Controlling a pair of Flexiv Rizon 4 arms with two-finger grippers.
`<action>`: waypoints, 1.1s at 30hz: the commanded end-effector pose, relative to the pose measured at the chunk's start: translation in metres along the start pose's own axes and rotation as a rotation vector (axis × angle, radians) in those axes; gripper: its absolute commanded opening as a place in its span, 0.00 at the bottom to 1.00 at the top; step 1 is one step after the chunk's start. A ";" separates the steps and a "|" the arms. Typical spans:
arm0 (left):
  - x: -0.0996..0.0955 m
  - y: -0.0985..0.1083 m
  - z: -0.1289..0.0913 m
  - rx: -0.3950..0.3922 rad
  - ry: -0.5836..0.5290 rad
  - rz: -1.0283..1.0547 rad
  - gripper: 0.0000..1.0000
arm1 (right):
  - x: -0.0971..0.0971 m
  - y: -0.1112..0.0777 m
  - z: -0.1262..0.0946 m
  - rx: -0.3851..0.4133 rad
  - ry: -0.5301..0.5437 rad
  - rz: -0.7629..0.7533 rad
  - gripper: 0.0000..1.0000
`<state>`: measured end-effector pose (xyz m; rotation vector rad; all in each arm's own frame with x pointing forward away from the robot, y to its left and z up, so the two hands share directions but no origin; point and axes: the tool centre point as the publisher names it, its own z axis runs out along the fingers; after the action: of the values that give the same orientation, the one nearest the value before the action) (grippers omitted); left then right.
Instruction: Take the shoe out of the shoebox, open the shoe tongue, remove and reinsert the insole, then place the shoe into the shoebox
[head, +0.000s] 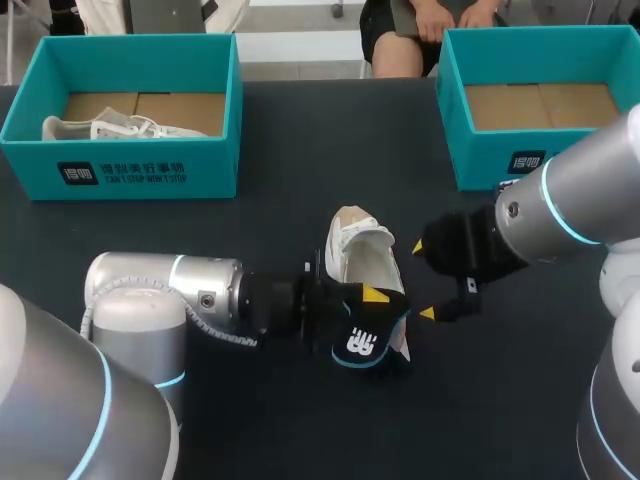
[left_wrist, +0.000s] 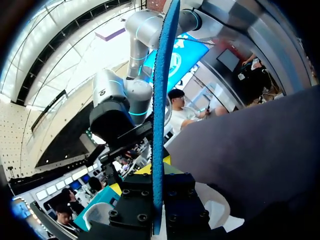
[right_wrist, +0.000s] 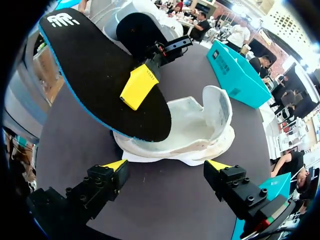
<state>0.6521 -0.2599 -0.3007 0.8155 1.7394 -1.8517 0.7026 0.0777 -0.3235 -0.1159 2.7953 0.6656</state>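
The dark table (head: 300, 140) is carrying two teal shoeboxes along its far edge. The left shoebox (head: 150, 170) is holding a second pale shoe (head: 110, 128) lying flat inside, while the right shoebox (head: 480, 160) is showing only its cardboard floor.

The white shoe (head: 362, 262) is lying out on the table between the two arms, well apart from both boxes. Its long axis is running from the far side toward the robot. The toe end is pointing away toward the far edge and the heel end is pointing back at the robot, tucked under the insole. Its opening is facing up and partly toward the right arm.

The black, blue-edged insole (head: 362, 340) is hanging over the near end of the shoe, tilted on edge. The left wrist view is showing it edge-on, stretching straight out ahead of the fingers.

The left gripper (head: 372, 300), coming in low from the left, is pinching that insole across its two flat faces. The right gripper (head: 423, 280) is sitting just beside the shoe, fingers spread wide and gripping nothing.
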 end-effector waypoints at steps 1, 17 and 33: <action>0.003 0.012 0.008 -0.003 -0.013 -0.002 0.00 | 0.001 -0.001 0.000 -0.002 -0.002 -0.001 1.00; 0.004 0.041 0.001 -0.046 -0.039 -0.018 0.00 | 0.001 -0.001 0.000 -0.002 -0.002 -0.001 1.00; 0.001 0.072 0.006 -0.095 -0.018 -0.018 0.00 | 0.001 -0.001 0.000 -0.002 -0.002 -0.001 1.00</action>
<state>0.6943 -0.2645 -0.3465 0.7384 1.8061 -1.7688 0.7026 0.0776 -0.3235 -0.1158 2.7958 0.6662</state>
